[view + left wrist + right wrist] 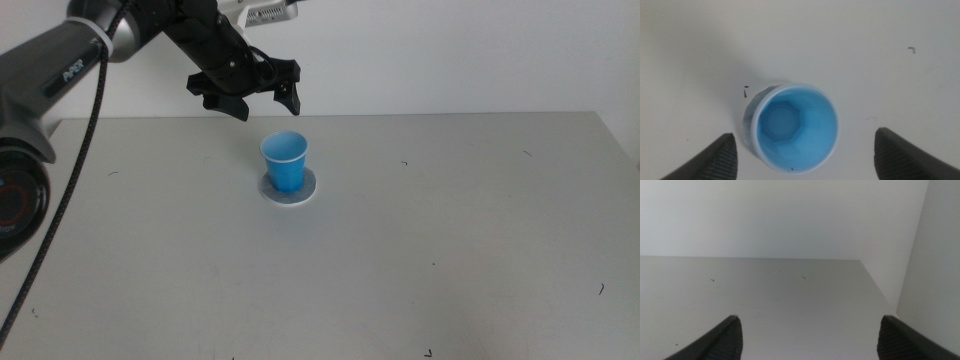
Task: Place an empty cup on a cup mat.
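The small bright blue plastic cup (285, 160) is seen upright on the flat round grey cup mat (305, 194) — directly below the left gripper (263, 101), whose jaws are spread and empty. The right gripper (807, 340) is parked aside, jaws apart — nothing held.

The middle view looks forward and down from in front over the whole desk (450, 250), from well back. The left wrist view faces almost straight down from close above the cup (792, 127), which the middle view also shows (285, 160) on the cup mat (290, 190). The right wrist view sits low, facing across bare desk (765, 300) toward the wall.
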